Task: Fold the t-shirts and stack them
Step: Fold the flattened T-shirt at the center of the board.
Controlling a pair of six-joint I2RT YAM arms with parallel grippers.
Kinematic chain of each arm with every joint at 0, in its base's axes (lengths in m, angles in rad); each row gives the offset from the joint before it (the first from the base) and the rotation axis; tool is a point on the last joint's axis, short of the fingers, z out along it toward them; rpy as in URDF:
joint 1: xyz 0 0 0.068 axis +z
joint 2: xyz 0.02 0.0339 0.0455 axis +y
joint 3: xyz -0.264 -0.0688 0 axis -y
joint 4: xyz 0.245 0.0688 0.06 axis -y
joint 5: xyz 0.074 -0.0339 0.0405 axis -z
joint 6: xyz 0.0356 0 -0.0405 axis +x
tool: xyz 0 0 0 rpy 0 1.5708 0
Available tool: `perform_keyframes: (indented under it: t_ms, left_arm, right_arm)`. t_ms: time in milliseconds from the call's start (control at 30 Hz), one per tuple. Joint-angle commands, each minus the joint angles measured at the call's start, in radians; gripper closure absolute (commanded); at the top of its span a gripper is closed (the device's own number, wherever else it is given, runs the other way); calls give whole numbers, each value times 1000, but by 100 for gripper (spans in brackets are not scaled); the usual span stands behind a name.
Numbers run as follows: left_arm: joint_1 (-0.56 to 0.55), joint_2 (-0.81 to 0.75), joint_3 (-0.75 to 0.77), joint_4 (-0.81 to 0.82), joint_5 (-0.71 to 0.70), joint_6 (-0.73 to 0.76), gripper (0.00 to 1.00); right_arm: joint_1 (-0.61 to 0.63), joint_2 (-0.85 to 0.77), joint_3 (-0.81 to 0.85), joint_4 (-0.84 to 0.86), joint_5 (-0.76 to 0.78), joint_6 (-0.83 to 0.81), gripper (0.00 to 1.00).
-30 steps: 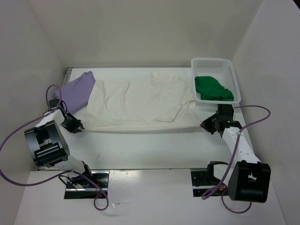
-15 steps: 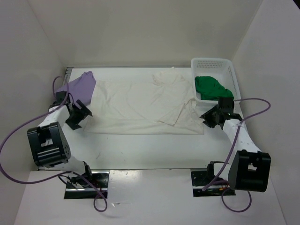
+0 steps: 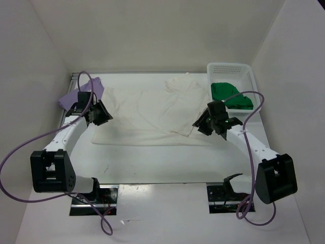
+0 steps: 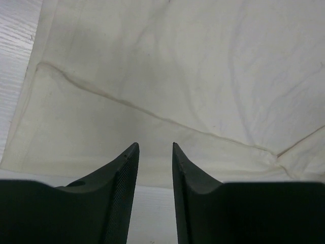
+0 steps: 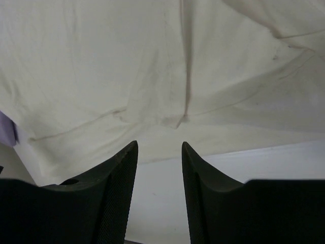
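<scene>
The white t-shirt (image 3: 152,112) lies spread flat across the middle of the table, one sleeve folded over at its right. It fills the left wrist view (image 4: 167,76) and the right wrist view (image 5: 127,66). My left gripper (image 3: 106,118) hovers over the shirt's left edge, open (image 4: 154,147), nothing between its fingers. Above the shirt's right edge my right gripper (image 3: 198,124) stands open and empty too (image 5: 159,145). The lavender t-shirt (image 3: 76,94) lies bunched at the far left, partly behind the left arm. A green t-shirt (image 3: 231,96) sits in the basket.
The white perforated basket (image 3: 228,67) stands at the back right corner. White walls close in the table on three sides. Purple cables loop from both arms, one over the basket. Bare table shows in front of the shirt's near hem (image 3: 152,162).
Both grippers have let go of the white shirt's near edge, and it now lies flat. Both arms have swung inward and forward over the shirt's sides.
</scene>
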Motion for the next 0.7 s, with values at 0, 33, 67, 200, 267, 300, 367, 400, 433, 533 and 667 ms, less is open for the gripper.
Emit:
perform_keyframes:
  t_ms: [0, 33, 67, 200, 267, 300, 367, 400, 433, 533, 667]
  left_arm:
    - [-14, -10, 18, 18, 6, 20, 62]
    - [-24, -10, 18, 18, 6, 30, 64]
    - [-40, -10, 18, 18, 16, 30, 65]
    - [-81, 38, 29, 41, 25, 7, 68]
    - [-81, 82, 29, 75, 34, -6, 68]
    - [-81, 96, 29, 85, 46, -15, 69]
    - [-81, 137, 38, 114, 56, -24, 71]
    - [-81, 151, 38, 125, 69, -38, 73]
    - [-92, 171, 38, 134, 80, -38, 76]
    - [-136, 171, 38, 145, 89, -61, 77]
    - [-239, 147, -18, 167, 100, -101, 78]
  right_arm:
    - [15, 21, 20, 47, 94, 48, 55]
    - [15, 21, 20, 47, 94, 34, 56]
    - [15, 21, 20, 47, 105, 23, 59]
    - [15, 78, 66, 47, 105, -27, 85]
    - [15, 113, 86, 60, 95, -55, 88]
    - [15, 130, 110, 60, 84, -64, 88]
    - [15, 185, 129, 70, 84, -73, 86]
    - [15, 200, 138, 82, 73, -74, 84]
    - [15, 214, 147, 96, 73, -74, 79]
    - [15, 266, 148, 105, 62, -74, 72]
    - [62, 270, 85, 126, 15, -44, 69]
